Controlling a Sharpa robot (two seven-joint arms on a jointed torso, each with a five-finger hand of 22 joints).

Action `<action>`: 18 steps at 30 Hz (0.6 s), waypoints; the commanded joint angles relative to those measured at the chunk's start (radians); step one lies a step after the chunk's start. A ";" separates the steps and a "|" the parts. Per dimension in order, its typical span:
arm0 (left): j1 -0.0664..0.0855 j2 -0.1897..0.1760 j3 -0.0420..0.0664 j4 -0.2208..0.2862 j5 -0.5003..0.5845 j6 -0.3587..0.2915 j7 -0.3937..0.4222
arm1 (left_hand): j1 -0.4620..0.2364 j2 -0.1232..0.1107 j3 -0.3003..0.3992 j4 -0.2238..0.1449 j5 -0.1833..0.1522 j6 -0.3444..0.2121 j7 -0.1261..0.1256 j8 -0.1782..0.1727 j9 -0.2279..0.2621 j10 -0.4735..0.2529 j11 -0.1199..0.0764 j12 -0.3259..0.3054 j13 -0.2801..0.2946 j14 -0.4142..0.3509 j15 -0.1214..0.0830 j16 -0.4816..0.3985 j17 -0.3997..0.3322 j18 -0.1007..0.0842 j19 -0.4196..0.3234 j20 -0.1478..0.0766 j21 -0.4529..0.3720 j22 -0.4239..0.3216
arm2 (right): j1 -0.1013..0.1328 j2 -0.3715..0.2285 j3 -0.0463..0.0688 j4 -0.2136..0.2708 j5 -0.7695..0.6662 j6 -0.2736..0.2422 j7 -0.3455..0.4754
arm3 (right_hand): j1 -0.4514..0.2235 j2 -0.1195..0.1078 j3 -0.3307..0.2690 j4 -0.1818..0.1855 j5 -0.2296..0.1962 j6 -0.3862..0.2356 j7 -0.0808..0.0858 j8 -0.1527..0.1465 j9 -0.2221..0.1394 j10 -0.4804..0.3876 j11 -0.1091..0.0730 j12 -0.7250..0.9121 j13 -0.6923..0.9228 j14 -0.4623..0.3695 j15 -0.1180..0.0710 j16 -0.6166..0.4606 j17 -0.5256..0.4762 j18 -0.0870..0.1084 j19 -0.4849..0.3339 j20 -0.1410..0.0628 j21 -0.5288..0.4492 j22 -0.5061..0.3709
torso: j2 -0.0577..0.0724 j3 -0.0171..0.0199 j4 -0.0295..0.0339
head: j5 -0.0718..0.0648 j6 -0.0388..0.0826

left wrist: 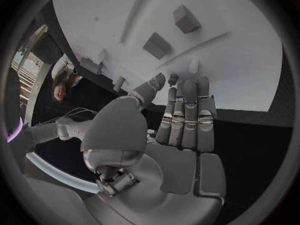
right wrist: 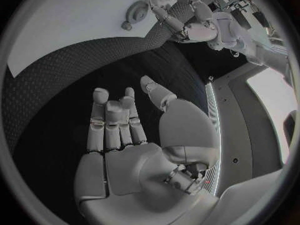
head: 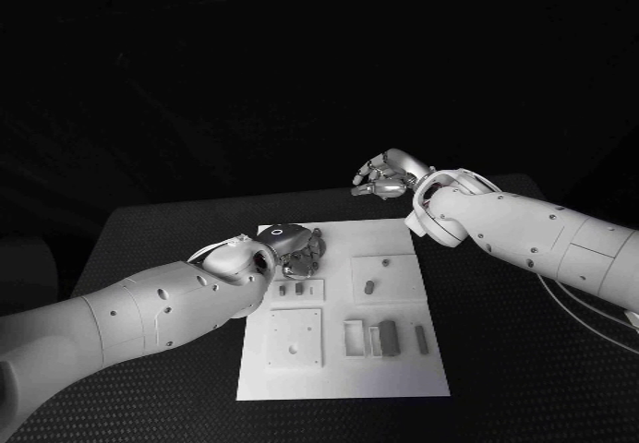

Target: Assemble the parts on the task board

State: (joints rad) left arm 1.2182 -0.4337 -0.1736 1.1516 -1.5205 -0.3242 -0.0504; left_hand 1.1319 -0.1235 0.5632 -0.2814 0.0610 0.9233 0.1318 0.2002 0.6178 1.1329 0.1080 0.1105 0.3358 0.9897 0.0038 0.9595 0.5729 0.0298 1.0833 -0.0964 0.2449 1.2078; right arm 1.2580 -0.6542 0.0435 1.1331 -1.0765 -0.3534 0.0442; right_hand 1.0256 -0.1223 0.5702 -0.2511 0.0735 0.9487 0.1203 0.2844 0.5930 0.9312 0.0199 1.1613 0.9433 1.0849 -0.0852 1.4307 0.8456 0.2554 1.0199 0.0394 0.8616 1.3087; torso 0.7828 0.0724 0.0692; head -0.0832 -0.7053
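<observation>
Grey parts [head: 388,339] lay on the white board [head: 400,377] mid-surface; we judged them light, stiff, slippery, best pinched across their narrow sides. Left hand [head: 295,249] hovered over the board's far-left corner, fingers [left wrist: 187,116] released; right hand [head: 389,175] empty, beyond the far edge.

We see a white task board [head: 400,374] on a black counter [head: 533,369] with a fine dotted weave. Its parts [head: 388,338] look grey. Both arms are white; the left hand [head: 301,249] and right hand [head: 383,175] are silver.
</observation>
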 commanded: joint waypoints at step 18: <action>-0.018 0.021 0.001 -0.026 -0.001 0.020 0.017 | 0.018 0.024 0.015 0.000 0.007 0.003 0.007 0.000 -0.011 0.019 0.000 -0.019 -0.004 0.029 -0.003 0.021 0.009 0.025 0.022 0.000 0.012 0.018 | -0.001 0.004 0.000 0.001 0.000 0.006 0.011 | 0.001 0.009 -0.001 -0.005 0.006 0.001 0.009 -0.003 -0.001 -0.007 0.000 0.002 -0.001 -0.006 0.000 -0.002 -0.001 0.006 -0.006 0.000 -0.004 0.015 | -0.001 0.0004 0.0005 | -0.006 -0.002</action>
State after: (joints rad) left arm 1.2035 -0.4166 -0.1715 1.1216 -1.5223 -0.3179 -0.0491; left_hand 1.1488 -0.1066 0.5731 -0.2802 0.0647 0.9306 0.1390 0.2003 0.6079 1.1452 0.1075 0.0951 0.3326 1.0103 0.0018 0.9759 0.5807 0.0310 1.0975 -0.0965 0.2526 1.2251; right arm 1.2579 -0.6509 0.0435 1.1337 -1.0764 -0.3531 0.0448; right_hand 1.0257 -0.1223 0.5702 -0.2511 0.0735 0.9492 0.1197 0.2844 0.5932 0.9312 0.0199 1.1612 0.9434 1.0848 -0.0851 1.4307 0.8457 0.2550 1.0199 0.0394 0.8616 1.3087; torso 0.7822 0.0729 0.0696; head -0.0875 -0.7066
